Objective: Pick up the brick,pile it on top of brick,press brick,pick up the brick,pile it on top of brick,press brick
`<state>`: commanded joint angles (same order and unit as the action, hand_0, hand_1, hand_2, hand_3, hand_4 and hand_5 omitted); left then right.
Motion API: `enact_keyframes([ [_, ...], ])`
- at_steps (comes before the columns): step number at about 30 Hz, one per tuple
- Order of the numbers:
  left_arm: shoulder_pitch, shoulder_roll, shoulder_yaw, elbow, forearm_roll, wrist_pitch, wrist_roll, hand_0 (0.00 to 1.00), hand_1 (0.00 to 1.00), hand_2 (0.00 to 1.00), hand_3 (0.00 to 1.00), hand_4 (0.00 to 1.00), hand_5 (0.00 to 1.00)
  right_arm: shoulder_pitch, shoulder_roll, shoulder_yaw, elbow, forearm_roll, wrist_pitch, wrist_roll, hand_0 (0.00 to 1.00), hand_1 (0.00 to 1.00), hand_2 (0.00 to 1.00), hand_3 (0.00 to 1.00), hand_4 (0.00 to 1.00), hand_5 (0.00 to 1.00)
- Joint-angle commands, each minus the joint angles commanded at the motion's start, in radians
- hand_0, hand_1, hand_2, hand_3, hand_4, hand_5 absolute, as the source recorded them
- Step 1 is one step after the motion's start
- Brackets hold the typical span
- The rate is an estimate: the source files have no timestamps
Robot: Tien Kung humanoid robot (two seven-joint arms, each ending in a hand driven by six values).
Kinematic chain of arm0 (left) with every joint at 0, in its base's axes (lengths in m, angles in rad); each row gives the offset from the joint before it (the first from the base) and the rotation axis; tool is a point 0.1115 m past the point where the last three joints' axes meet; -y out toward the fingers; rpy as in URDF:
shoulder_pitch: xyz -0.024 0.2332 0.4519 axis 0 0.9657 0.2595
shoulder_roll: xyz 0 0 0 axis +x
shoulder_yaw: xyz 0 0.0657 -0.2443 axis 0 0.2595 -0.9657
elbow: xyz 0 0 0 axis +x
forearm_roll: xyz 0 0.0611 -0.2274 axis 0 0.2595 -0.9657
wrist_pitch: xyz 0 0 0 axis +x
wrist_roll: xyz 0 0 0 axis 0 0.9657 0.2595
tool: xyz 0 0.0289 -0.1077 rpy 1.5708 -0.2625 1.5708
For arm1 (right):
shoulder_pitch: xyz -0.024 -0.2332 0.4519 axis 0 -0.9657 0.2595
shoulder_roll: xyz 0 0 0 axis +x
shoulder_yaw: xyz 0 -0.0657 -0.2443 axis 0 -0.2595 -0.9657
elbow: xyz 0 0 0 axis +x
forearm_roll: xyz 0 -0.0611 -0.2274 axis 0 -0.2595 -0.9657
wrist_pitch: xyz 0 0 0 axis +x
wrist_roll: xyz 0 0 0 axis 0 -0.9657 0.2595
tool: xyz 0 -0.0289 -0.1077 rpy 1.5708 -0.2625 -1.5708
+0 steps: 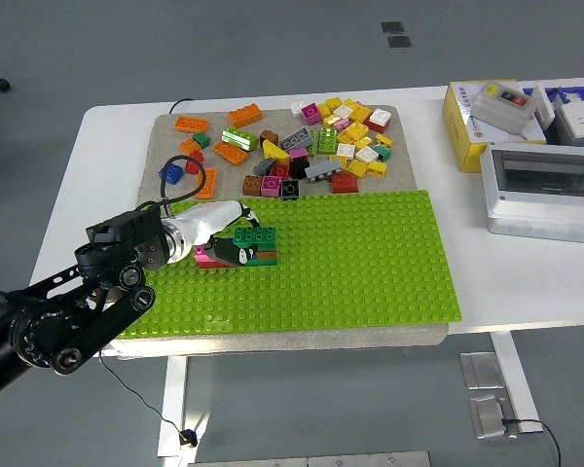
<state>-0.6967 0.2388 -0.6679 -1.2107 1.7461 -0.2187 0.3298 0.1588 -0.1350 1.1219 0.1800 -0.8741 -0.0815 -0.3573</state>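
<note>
i've got the left hand (217, 232) on the green baseplate (370, 263), its fingers (241, 255) curled around the dark green brick (256, 236), which sits on top of a brown brick (267, 257) with a magenta brick (209, 258) at the stack's side under the palm. i judge the grip is there to seat and press the top brick squarely. beyond the fingers, the loose brick pile (311, 141) lies well apart on the grey mat (165, 136); a cable (190, 185) loops just behind the wrist. nothing blocks the stack. the right hand isn't visible.
</note>
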Motion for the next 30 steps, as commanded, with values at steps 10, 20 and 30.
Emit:
enact_keyframes([
  [10,0.006,-0.005,-0.009,-0.004,0.004,-0.002,0.008,0.975,0.951,0.932,0.532,0.542,0.235,-0.001,0.000,0.001,0.000,-0.001,0.000,0.000,0.700,0.635,0.463,0.759,0.625,0.998],
  [20,0.009,-0.005,-0.011,-0.008,0.002,-0.006,0.015,0.973,0.950,0.930,0.531,0.548,0.238,-0.002,-0.001,0.000,0.000,0.002,-0.001,0.001,0.699,0.635,0.460,0.759,0.626,0.998],
  [30,0.014,-0.007,-0.012,-0.013,0.003,-0.012,0.030,0.971,0.949,0.928,0.530,0.554,0.239,-0.004,-0.001,0.003,0.000,0.000,-0.001,0.002,0.699,0.636,0.460,0.758,0.627,0.998],
])
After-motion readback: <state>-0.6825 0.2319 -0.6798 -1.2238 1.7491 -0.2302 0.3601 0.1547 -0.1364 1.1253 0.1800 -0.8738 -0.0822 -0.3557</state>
